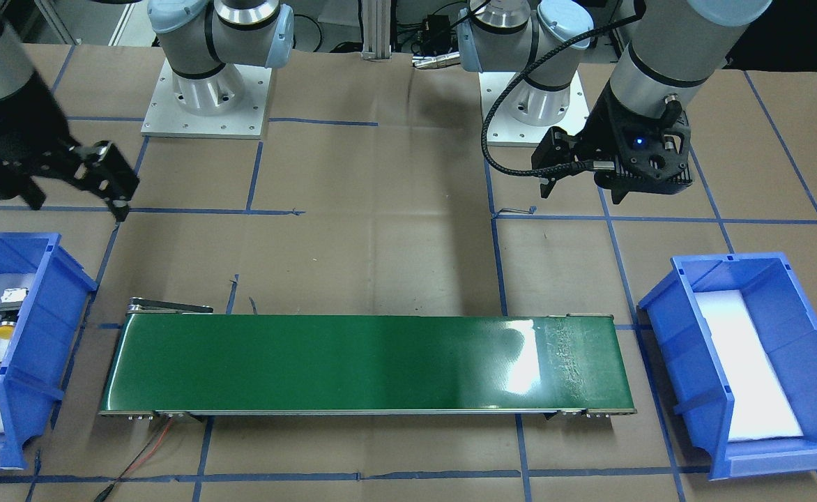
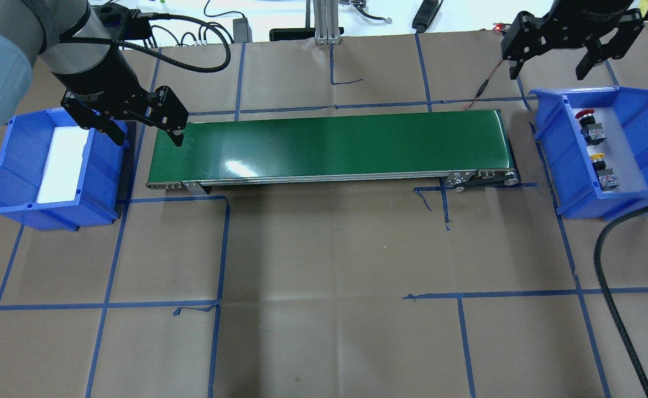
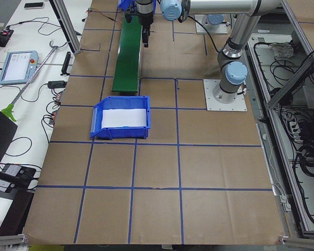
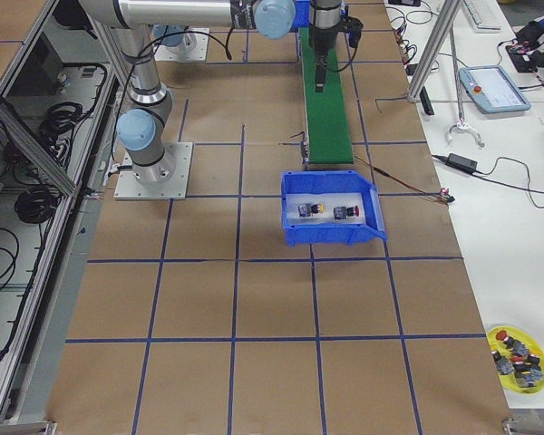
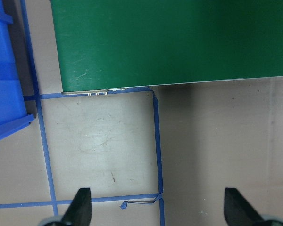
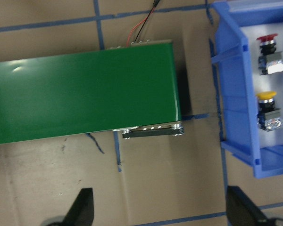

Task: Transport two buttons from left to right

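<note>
bin [image 2: 555,157] holds red button [image 2: 585,117], yellow button [image 2: 599,161]; left gripper [image 2: 148,138], right gripper [image 2: 548,72] spread

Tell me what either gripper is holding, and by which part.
Nothing is held: left gripper and right gripper are open and empty; red button and yellow button lie in the blue bin.

Two buttons [image 2: 590,126] in right bin [image 2: 559,160]; conveyor [image 2: 329,143] between it and left bin [image 2: 103,182].
</note>
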`<control>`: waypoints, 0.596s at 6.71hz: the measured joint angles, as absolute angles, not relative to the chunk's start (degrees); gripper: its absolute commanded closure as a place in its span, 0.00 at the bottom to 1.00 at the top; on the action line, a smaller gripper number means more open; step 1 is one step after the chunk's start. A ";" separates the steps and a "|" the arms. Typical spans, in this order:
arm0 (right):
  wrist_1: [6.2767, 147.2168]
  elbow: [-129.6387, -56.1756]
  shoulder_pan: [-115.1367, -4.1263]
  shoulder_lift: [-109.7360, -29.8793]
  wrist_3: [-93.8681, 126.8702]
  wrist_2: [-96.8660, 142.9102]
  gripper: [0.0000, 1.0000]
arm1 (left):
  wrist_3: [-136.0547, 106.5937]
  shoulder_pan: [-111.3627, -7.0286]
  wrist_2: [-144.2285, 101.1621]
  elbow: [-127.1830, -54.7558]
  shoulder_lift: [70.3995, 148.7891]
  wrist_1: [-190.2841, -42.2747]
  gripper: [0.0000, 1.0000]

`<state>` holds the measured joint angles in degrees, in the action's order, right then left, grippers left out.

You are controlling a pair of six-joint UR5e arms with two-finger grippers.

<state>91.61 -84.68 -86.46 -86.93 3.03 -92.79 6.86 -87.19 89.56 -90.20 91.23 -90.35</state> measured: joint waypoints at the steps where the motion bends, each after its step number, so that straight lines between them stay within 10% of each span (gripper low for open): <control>1: 92.96 -88.86 -89.65 -89.88 5.57 -92.69 0.00 | 6.85 -87.19 89.56 -90.19 91.23 -90.35 0.00; 4: 96.77 -95.11 -91.94 -93.00 6.41 -92.96 0.00 | 6.85 -87.19 89.56 -90.14 91.23 -90.35 0.00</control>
